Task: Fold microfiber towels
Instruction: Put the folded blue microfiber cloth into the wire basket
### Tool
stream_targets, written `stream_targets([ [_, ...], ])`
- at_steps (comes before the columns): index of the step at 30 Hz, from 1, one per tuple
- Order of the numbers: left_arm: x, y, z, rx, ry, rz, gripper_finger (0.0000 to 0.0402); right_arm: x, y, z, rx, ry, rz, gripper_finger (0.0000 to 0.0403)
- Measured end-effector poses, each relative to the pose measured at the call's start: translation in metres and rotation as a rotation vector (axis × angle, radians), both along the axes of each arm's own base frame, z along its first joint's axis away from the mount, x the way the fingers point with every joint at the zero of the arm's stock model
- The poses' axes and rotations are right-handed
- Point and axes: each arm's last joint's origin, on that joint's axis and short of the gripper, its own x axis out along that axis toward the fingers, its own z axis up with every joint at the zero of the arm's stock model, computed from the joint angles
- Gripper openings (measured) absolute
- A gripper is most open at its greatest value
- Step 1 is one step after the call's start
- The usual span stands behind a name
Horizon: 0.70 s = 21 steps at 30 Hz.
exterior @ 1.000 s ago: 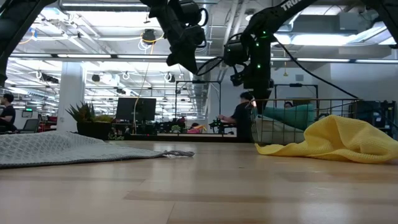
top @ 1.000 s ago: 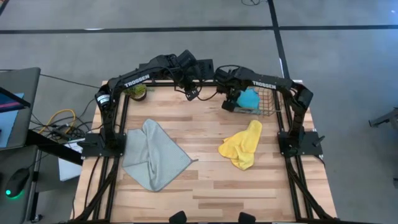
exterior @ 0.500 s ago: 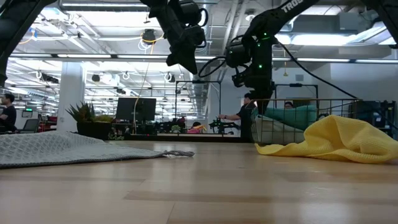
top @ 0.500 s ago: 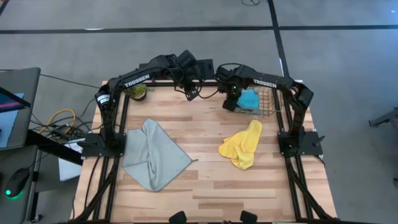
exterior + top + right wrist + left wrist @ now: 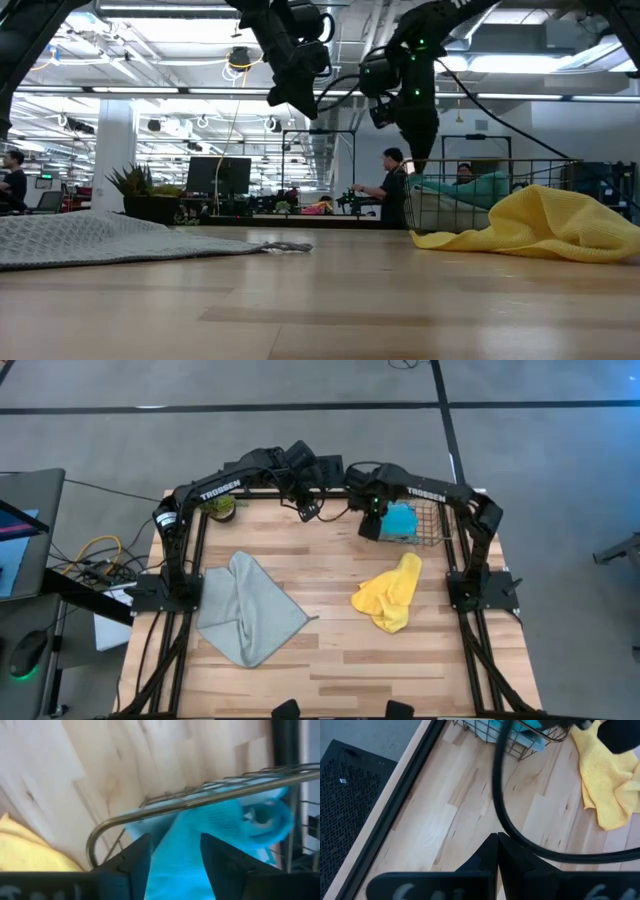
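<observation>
A cyan-blue towel lies bunched inside the wire basket at the table's far right. My right gripper hovers open just above the basket's left rim, the towel below its fingers. A crumpled yellow towel lies on the table in front of the basket. A grey-green towel lies spread on the table's left half, with one corner folded over. My left gripper is shut on nothing and is raised over the table's far edge.
A small potted plant stands at the far left corner. Bare wood lies between the grey-green and yellow towels and along the near edge. The arm frames flank both sides. People stand in the room behind the table.
My right gripper has risen a little above the basket's rim. The cyan-blue towel stays in the basket.
</observation>
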Motion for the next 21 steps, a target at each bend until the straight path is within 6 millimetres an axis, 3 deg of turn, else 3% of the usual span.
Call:
stream_targets([
  [5, 0.000, 0.000, 0.000, -0.002, 0.001, 0.003, 0.0000, -0.017, -0.028, 0.017, -0.047, -0.076, -0.109, 0.0209],
  [11, 0.000, 0.000, 0.000, -0.002, 0.001, 0.003, 0.0000, -0.054, -0.066, 0.011, 0.065, -0.128, -0.276, 0.0207],
  [15, 0.000, 0.000, 0.000, -0.002, 0.001, 0.003, 0.0000, -0.066, -0.070, -0.004, 0.139, -0.119, -0.305, 0.0202],
  [21, 0.000, 0.000, 0.000, -0.002, 0.001, 0.003, 0.0000, -0.059, -0.060, -0.026, 0.137, -0.122, -0.236, 0.0194],
])
